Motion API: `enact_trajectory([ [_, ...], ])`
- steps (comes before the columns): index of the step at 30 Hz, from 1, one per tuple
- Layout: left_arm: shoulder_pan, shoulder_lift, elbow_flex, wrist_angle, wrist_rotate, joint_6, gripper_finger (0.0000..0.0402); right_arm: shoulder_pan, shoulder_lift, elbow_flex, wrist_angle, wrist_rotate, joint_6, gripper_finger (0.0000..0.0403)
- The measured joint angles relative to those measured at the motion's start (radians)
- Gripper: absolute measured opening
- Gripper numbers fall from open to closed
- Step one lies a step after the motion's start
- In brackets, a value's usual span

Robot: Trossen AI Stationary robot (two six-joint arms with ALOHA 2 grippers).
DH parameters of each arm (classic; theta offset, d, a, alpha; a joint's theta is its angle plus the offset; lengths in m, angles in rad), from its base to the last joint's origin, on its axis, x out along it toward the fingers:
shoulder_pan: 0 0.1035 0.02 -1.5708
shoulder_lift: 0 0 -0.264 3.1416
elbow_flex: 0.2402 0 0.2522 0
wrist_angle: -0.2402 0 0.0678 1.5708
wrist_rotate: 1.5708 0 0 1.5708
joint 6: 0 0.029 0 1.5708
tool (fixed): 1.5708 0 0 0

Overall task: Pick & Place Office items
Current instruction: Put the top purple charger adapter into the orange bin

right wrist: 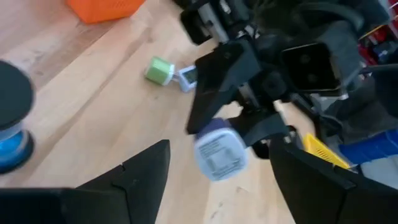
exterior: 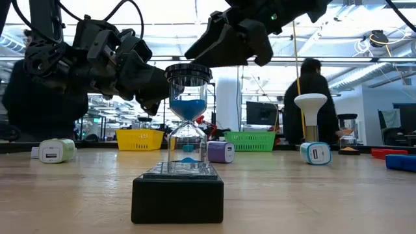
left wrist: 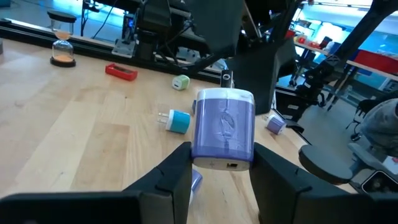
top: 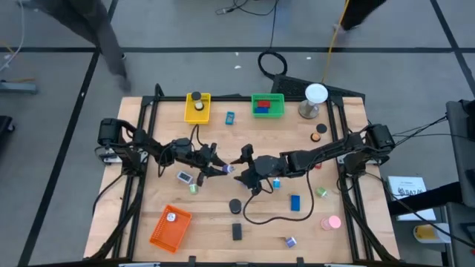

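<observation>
Purple charger [left wrist: 224,127] sits clamped in your left pincer [left wrist: 221,168]; right pincer [right wrist: 214,165], jaws wide, faces it. Misaligned handover risks dropping it onto the table [top: 215,215].

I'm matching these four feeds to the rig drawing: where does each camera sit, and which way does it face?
High: above the table, looking straight down; both arms meet mid-table.
Low: at tabletop height, looking level past an hourglass; both arms overhead.
Left wrist: on the left arm, looking past the left gripper shut on the purple charger.
Right wrist: on the right arm, over the open right gripper.
Shared: both wrist views show that purple charger.
</observation>
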Motion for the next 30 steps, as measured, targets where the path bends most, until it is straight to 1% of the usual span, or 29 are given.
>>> enact_trajectory([
  [6, 0.0, 0.0, 0.0, 0.0, 0.0, -0.005, 0.0138, -0.012, 0.009, 0.0, 0.025, 0.0, -0.046, 0.0229],
  [8, 0.0, 0.0, 0.0, 0.0, 0.0, -0.008, 0.0139, -0.017, 0.042, 0.001, 0.044, -0.003, -0.051, 0.0227],
  [10, 0.0, 0.0, 0.0, -0.002, 0.0, -0.008, 0.0139, -0.018, 0.061, -0.003, 0.025, -0.003, -0.057, 0.0227],
  [16, 0.0, 0.002, 0.002, -0.008, 0.005, -0.012, 0.0139, -0.017, 0.118, 0.009, 0.1, -0.002, -0.107, 0.0219],
  [20, 0.0, 0.001, 0.002, -0.004, 0.003, -0.012, 0.014, -0.018, 0.123, 0.009, 0.136, -0.004, -0.116, 0.0195],
  [26, 0.002, 0.001, 0.002, -0.008, 0.004, -0.013, 0.014, -0.016, 0.124, 0.009, 0.139, -0.004, -0.133, 0.0145],
  [30, 0.007, 0.001, 0.002, -0.007, 0.006, -0.016, 0.0141, -0.015, 0.124, 0.009, 0.145, 0.0, -0.131, 0.014],
])
